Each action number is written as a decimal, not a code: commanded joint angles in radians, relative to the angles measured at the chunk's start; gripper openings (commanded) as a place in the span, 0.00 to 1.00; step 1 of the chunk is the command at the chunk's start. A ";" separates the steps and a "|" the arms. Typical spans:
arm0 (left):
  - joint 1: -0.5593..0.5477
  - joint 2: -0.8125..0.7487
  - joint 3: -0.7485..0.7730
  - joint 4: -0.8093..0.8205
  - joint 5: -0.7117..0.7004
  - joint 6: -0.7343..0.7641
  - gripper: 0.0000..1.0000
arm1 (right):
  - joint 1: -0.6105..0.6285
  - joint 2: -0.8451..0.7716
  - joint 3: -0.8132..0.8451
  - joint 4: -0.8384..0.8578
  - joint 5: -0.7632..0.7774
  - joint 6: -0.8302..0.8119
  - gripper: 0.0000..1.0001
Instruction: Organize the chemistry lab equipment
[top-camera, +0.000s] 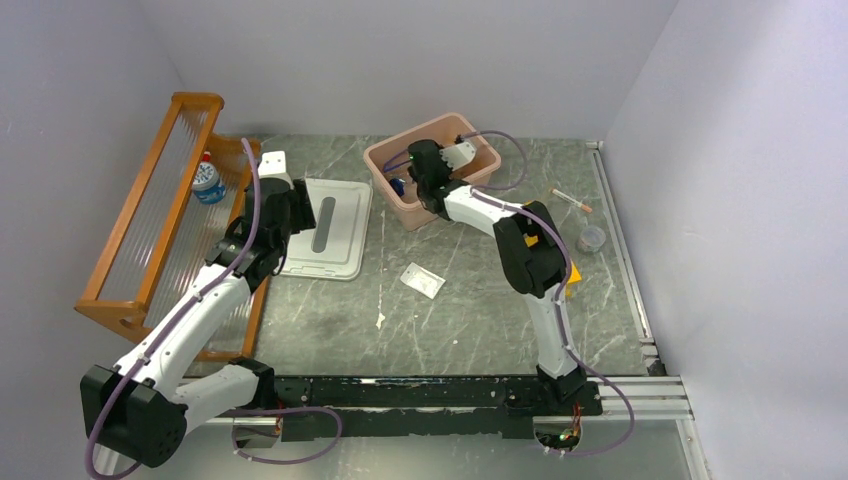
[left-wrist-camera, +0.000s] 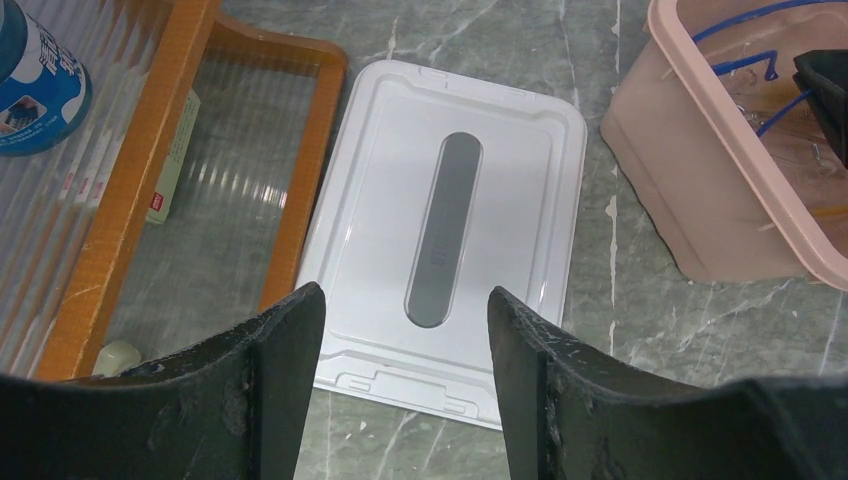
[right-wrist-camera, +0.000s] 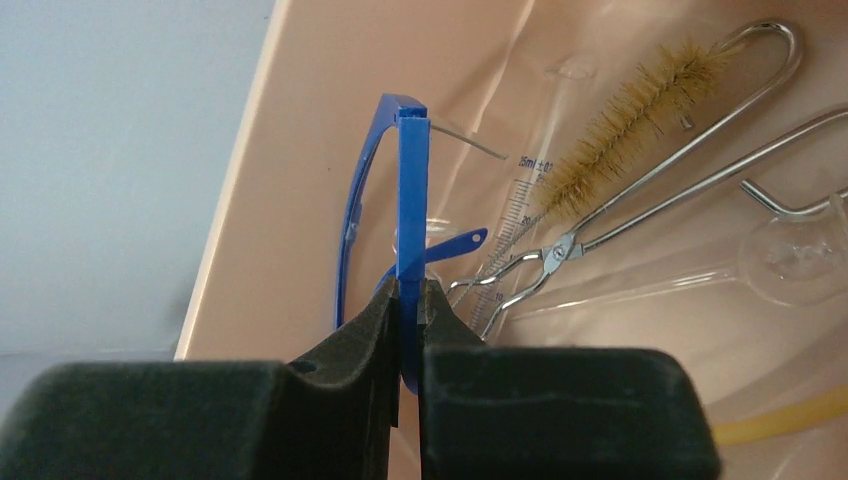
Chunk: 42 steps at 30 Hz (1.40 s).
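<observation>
Right gripper (right-wrist-camera: 412, 300) at bottom centre, pinching the blue arm of the safety glasses (right-wrist-camera: 411, 200), frame rising straight up from the grip inside the pink bin (right-wrist-camera: 300, 150) (brush (right-wrist-camera: 620, 130), forceps (right-wrist-camera: 640, 200) upper right). Left gripper (left-wrist-camera: 405, 300) spread above white lid (left-wrist-camera: 500, 160).

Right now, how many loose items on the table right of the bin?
2: a thin tube near the back, a small clear cup nearer. Something yellow is half hidden behind the right arm.
</observation>
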<state>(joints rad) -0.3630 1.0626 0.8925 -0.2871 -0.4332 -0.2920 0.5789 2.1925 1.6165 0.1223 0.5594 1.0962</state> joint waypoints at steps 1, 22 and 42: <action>0.010 0.003 -0.009 0.006 -0.001 0.009 0.65 | -0.004 0.055 0.091 -0.034 0.052 0.012 0.05; 0.010 -0.004 -0.009 0.007 0.009 0.012 0.65 | 0.018 -0.055 0.195 -0.116 0.068 -0.310 0.62; -0.034 0.155 -0.025 0.185 0.896 0.002 0.84 | 0.017 -0.880 -0.593 -0.426 -0.354 -0.610 0.65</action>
<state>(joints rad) -0.3725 1.1893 0.8677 -0.1719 0.2813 -0.2371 0.5953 1.4277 1.2213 -0.2138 0.2825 0.4763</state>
